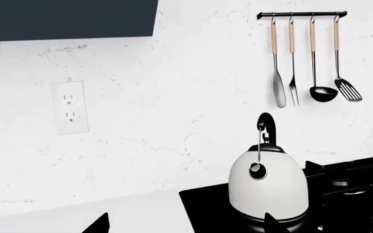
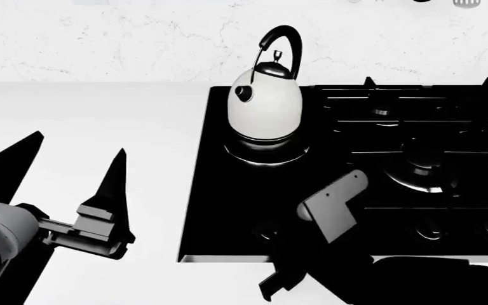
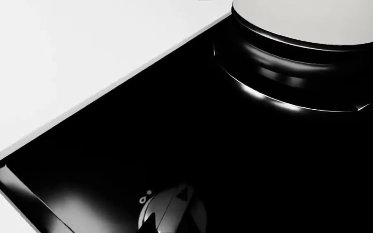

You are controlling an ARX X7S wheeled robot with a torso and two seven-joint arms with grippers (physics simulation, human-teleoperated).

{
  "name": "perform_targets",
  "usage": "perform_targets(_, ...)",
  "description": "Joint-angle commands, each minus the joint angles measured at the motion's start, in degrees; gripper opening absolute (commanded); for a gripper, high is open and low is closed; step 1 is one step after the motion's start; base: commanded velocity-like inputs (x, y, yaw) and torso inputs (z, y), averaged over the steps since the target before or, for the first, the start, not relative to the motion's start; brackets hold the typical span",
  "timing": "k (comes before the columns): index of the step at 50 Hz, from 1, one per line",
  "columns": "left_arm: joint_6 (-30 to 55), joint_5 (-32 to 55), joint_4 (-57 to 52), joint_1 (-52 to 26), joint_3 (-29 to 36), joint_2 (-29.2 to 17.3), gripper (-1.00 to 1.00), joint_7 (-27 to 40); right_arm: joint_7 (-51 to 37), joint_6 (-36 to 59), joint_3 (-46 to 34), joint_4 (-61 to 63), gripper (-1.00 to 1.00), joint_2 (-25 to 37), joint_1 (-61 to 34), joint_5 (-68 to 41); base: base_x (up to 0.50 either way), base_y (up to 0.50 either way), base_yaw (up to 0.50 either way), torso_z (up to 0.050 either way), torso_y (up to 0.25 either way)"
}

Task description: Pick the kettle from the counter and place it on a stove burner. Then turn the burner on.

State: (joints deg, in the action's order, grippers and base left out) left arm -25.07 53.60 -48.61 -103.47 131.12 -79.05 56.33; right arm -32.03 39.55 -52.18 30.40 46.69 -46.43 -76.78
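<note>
The white kettle [image 2: 265, 105] with its black arched handle stands upright on the round glossy black stove burner [image 2: 288, 154] at the cooktop's rear left. It also shows in the left wrist view [image 1: 267, 187] and its base in the right wrist view [image 3: 316, 19], on the ringed burner [image 3: 283, 92]. My left gripper [image 2: 79, 145] is open and empty over the white counter [image 2: 91, 108], left of the stove and apart from the kettle. My right gripper [image 3: 170, 221] is at the stove's front-left knob [image 3: 173, 208], its fingertips close on either side of it.
Burners under black grates [image 2: 422, 159] fill the cooktop's right side. More knobs [image 2: 431, 225] line its front edge. Utensils hang on a wall rail [image 1: 303, 14]. A wall outlet [image 1: 70, 108] is left of the stove. A dark cabinet [image 1: 66, 19] hangs above.
</note>
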Motion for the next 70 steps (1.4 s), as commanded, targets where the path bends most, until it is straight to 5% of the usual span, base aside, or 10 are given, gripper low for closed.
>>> perform_targets(1, -0.72, -0.25, 0.54, 0.83, -0.11, 0.10, 1.00, 0.01, -1.09, 6.11, -2.78, -8.74, -1.00, 4.40, -1.51, 14.26, 0.00, 0.00, -0.01, 0.000, 0.000)
perform_targets(70, -1.12, -0.71, 1.40, 3.62, -1.34, 0.69, 1.00, 0.94, 14.59, 7.39, -11.99, -15.42, -1.00, 8.20, -8.89, 31.03, 0.00, 0.00, -0.01, 0.000, 0.000)
